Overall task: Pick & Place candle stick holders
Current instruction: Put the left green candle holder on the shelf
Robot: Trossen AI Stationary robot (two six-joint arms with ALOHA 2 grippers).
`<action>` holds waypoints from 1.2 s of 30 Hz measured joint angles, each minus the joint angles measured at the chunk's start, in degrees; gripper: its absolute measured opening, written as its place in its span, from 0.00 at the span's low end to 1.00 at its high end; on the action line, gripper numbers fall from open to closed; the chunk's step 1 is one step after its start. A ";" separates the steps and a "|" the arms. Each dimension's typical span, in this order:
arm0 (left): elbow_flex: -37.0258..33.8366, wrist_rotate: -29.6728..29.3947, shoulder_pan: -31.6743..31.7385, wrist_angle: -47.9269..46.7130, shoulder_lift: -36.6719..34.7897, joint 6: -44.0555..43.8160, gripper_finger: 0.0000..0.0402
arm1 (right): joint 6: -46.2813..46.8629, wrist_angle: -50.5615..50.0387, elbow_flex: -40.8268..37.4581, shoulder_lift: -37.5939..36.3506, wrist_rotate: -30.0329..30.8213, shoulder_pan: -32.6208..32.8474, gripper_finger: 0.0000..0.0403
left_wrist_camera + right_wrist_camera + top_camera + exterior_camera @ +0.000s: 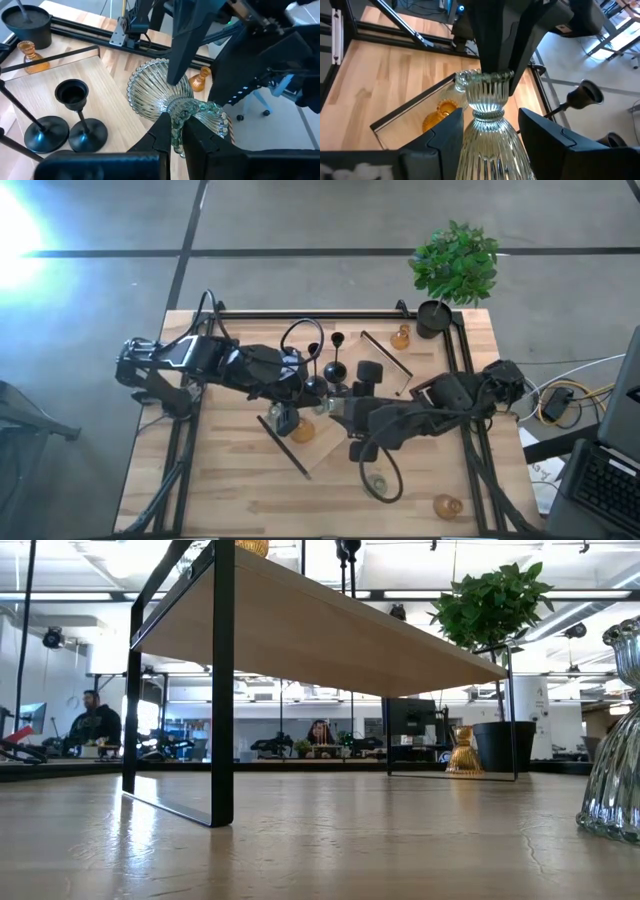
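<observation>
Both arms are dark, almost black, built of chunky jointed segments with matte housings. A black cable loops off the left arm near its wrist, and another hangs in a loop under the right arm. Each tool ends in two broad, flat black fingers with angular edges.

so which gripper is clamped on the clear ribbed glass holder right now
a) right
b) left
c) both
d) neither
b: the left gripper is shut on the rim of the glass holder, while the right gripper stands open, its fingers either side of the holder with gaps showing.
</observation>
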 joint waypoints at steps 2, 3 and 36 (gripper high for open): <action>0.00 0.35 0.00 0.38 0.00 0.00 0.07 | 0.15 -0.06 -0.33 0.00 -0.02 -0.25 0.47; 0.00 0.69 0.00 0.74 0.00 -0.01 0.07 | 0.40 -0.04 -0.49 0.01 -0.02 -0.40 0.47; -0.04 2.46 0.76 3.64 0.17 0.21 0.07 | -1.38 2.74 -1.69 0.00 -1.62 -1.88 0.28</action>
